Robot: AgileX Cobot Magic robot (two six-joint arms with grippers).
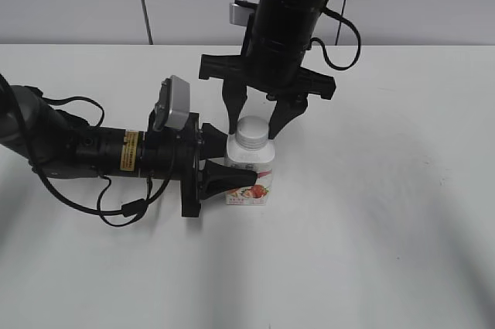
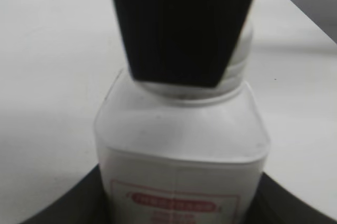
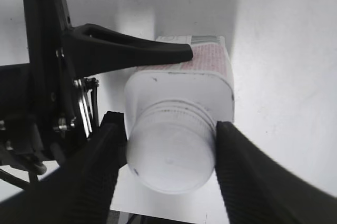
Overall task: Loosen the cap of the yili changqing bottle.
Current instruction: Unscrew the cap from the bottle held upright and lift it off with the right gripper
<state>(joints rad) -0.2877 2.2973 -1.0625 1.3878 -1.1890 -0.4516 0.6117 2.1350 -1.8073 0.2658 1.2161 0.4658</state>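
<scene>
The yili changqing bottle (image 1: 251, 173) stands upright on the white table, with its red band and strawberry picture facing front. Its white cap (image 1: 252, 131) sits on the neck. My left gripper (image 1: 236, 160) reaches in from the left and is shut on the bottle's body (image 2: 181, 139), one finger on each side. My right gripper (image 1: 254, 126) comes down from above, and its two ribbed fingers are closing on both sides of the cap (image 3: 171, 155). In the left wrist view a black finger of the right gripper (image 2: 181, 23) hides most of the cap (image 2: 240, 58).
The white table (image 1: 387, 228) stretches around the bottle. A pale wall runs along the far edge (image 1: 77, 4). The left arm's body and cables (image 1: 77, 151) lie low over the table on the left. The right arm (image 1: 290, 11) hangs over the bottle.
</scene>
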